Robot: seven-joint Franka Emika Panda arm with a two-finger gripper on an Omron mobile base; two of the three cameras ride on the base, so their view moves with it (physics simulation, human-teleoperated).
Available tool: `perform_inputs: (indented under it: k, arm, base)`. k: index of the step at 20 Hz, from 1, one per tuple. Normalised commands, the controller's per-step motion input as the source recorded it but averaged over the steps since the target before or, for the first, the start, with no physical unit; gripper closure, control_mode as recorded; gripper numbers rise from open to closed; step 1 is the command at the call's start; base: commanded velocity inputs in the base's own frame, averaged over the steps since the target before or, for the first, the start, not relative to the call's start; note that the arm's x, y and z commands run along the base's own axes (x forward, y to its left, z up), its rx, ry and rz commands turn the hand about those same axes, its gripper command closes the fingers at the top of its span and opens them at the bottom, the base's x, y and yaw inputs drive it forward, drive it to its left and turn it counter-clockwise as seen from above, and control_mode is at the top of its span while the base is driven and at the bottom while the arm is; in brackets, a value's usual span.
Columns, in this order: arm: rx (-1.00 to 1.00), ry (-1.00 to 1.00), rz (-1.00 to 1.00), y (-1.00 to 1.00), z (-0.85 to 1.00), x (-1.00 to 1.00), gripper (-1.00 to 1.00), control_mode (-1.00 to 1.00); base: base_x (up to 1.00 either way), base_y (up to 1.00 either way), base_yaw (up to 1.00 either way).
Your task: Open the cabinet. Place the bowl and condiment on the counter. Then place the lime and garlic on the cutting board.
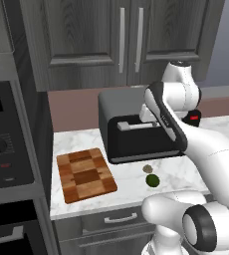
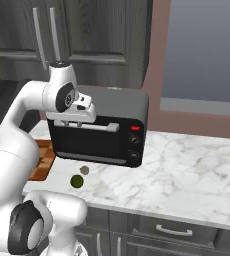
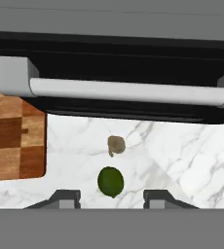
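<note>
Gripper [image 3: 111, 197] partly open, empty, hovering above lime [image 3: 110, 181]; garlic [image 3: 116, 144] just beyond at 12 o'clock. Cutting board [image 3: 11, 138] cut off at 9 o'clock edge.

A kitchen: marble counter [image 1: 186, 172], toaster oven [image 2: 104, 132], probably a wall oven [image 1: 2, 144].

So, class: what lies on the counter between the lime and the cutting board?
Nothing: bare counter separates the lime from the cutting board, seen in the hand view.
</note>
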Motion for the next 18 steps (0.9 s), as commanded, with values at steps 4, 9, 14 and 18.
perform_inputs:
  k: [4,9,14,18]
  arm:
    - [0.00,-0.01,0.00,0.00,0.01,-0.01,-1.00,-1.00]
    - [0.00,-0.04,0.00,0.00,0.17,0.00,-1.00,-1.00]
    - [0.00,-0.04,0.00,0.00,0.28,0.00,-1.00,-1.00]
    - [0.00,-0.07,0.00,0.02,0.30,0.08,-1.00,-1.00]
  base:
    - [0.00,0.00,0.00]
    - [0.00,0.00,0.00]
    - [0.00,0.00,0.00]
    - [0.00,0.00,0.00]
